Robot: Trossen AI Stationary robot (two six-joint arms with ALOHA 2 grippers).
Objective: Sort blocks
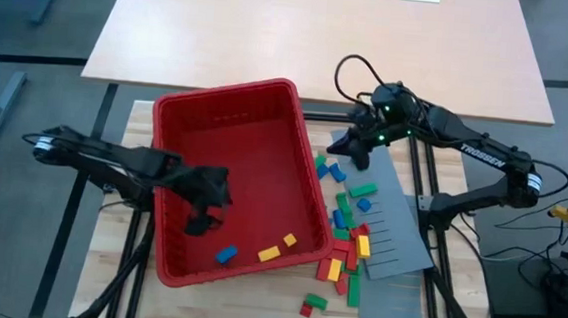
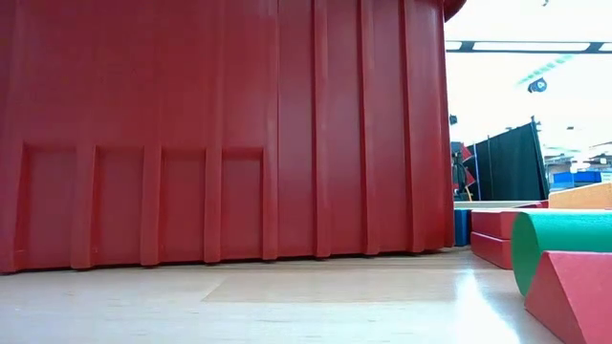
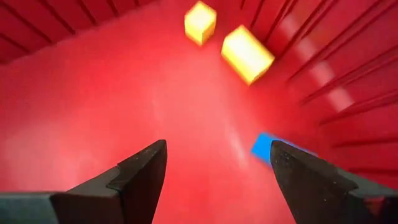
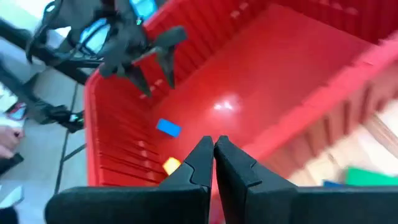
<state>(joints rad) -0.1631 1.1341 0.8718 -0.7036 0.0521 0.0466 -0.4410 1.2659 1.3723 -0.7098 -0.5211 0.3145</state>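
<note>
Pale wooden table (image 1: 115, 278) carries a big red bin (image 1: 268, 98), with a larger tan tabletop behind it. Inside the bin lie one blue block (image 1: 226, 254) and two yellow blocks (image 1: 279, 247) near its front corner; the rest of the blocks (image 1: 344, 233) — red, green, blue and yellow — are scattered just beside the bin's right wall, some on the grey slotted panels (image 1: 398, 242).

Left tool (image 3: 217, 165) hangs low inside the bin with its fingers spread wide and nothing between them; the blue block shows just beside one finger, the yellow pair farther on. Right tool (image 4: 214, 149) hovers just to the right of the bin, near the back end of the scatter, its fingers pressed together and holding nothing.

Judging by this, the step in hand is probably the left arm's, over the blocks in the bin. To do it well, the wide tool should be centred over one block — the blue one is closest — with the fingers set across its short sides, then lowered until the tips nearly meet the bin floor before closing. Staying off the ribbed wall matters, since the blocks sit close to the corner. The right arm should stay off the bin meanwhile.
</note>
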